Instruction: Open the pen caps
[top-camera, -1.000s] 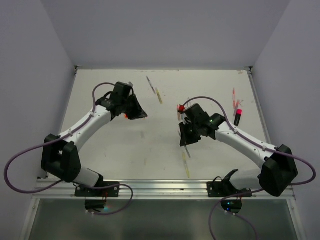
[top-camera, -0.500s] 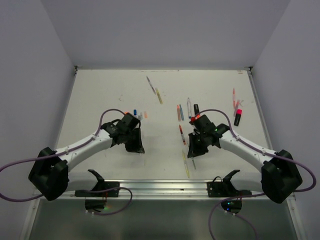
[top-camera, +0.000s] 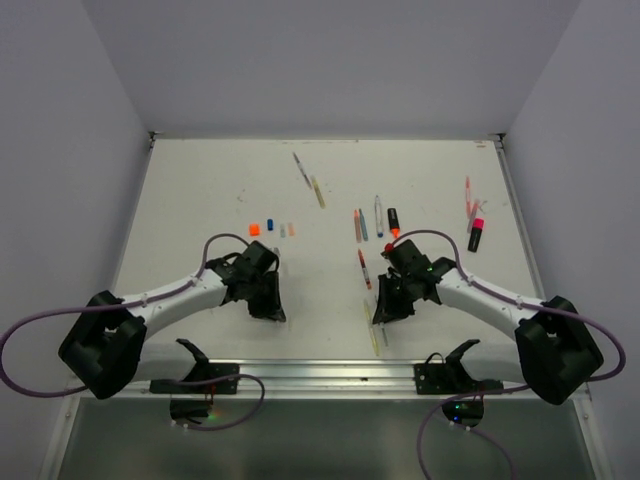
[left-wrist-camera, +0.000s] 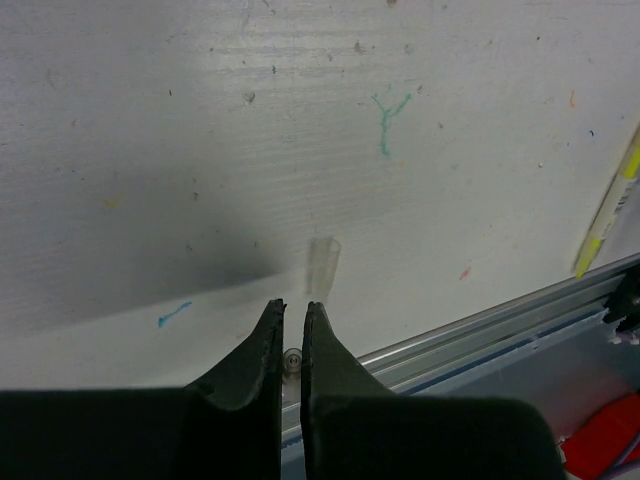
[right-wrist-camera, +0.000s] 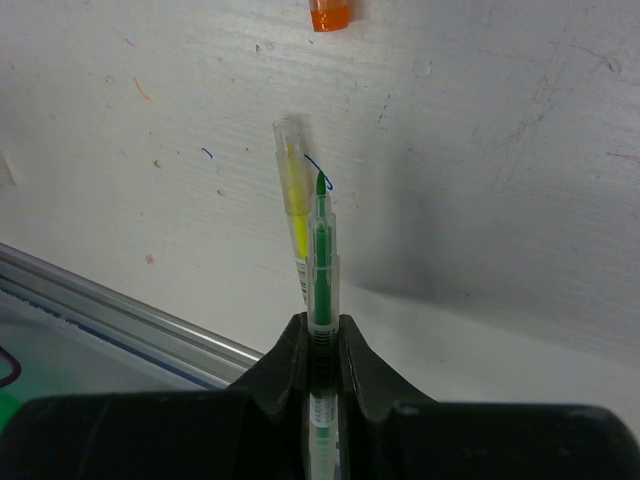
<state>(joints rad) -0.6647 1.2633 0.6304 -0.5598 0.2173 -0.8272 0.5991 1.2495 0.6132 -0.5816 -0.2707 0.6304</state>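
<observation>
In the right wrist view my right gripper (right-wrist-camera: 322, 325) is shut on a slim green pen (right-wrist-camera: 320, 265) whose bare tip points away, with no cap on it. A yellow pen (right-wrist-camera: 293, 200) lies on the table just left of it. My left gripper (left-wrist-camera: 289, 305) is shut on a small clear cap, and another small clear cap (left-wrist-camera: 322, 268) lies on the table just ahead of the fingertips. From above, the left gripper (top-camera: 268, 305) and right gripper (top-camera: 382, 315) both hang low near the front rail. Loose orange (top-camera: 254, 229), blue (top-camera: 270, 225) and pink (top-camera: 291, 229) caps lie mid-table.
Several pens (top-camera: 358, 225) and a black-capped marker (top-camera: 393, 220) lie right of centre, with a red pen (top-camera: 364, 268) nearer the arms. A pink highlighter (top-camera: 476, 232) and more pens (top-camera: 468, 195) sit at the right edge. The aluminium front rail (top-camera: 320, 372) runs close behind both grippers.
Both arms have pulled back toward the front rail. The left gripper left the spot where the loose caps now show. The right gripper kept the green pen and came lower.
</observation>
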